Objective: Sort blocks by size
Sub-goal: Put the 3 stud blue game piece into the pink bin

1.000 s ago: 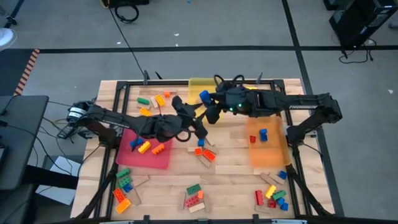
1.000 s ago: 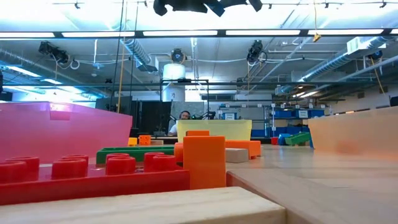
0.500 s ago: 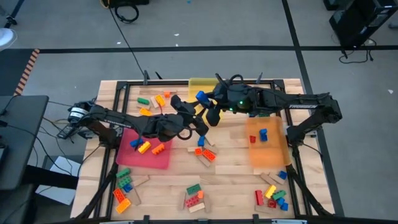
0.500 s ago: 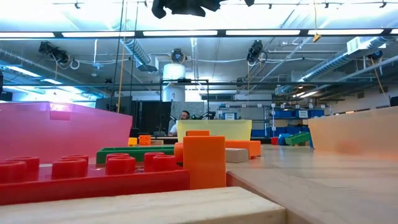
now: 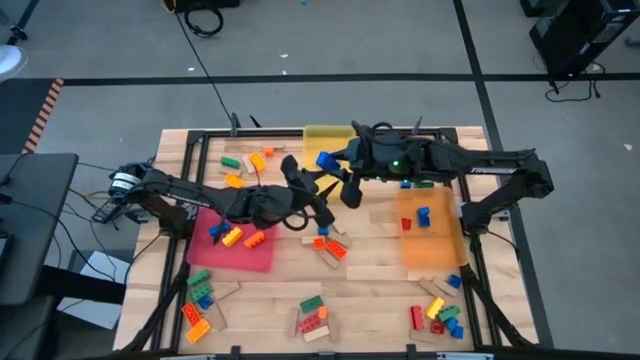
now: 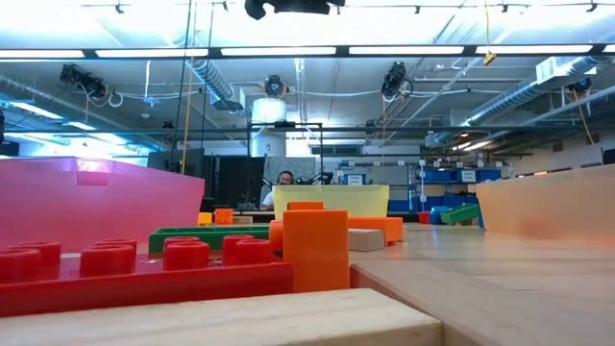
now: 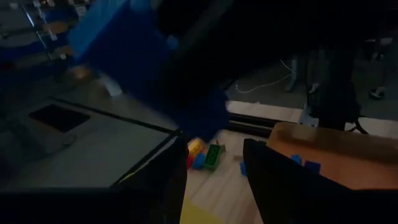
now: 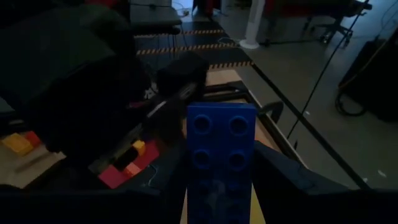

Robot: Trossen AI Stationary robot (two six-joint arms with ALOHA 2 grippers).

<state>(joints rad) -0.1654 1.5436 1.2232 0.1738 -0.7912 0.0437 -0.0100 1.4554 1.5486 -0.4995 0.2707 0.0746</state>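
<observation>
Holding a blue brick [image 8: 219, 155] in its jaws, the right gripper [image 5: 335, 166] is rising and backing off to the right; left gripper [image 5: 300, 180], fingers apart and empty, is waiting beside it. Placement does not appear imminent.

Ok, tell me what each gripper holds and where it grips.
The right gripper pinches one end of a long blue brick. The left gripper holds nothing visible.

left gripper [image 5: 322, 205], right gripper [image 5: 335, 170], both raised mid-table
</observation>
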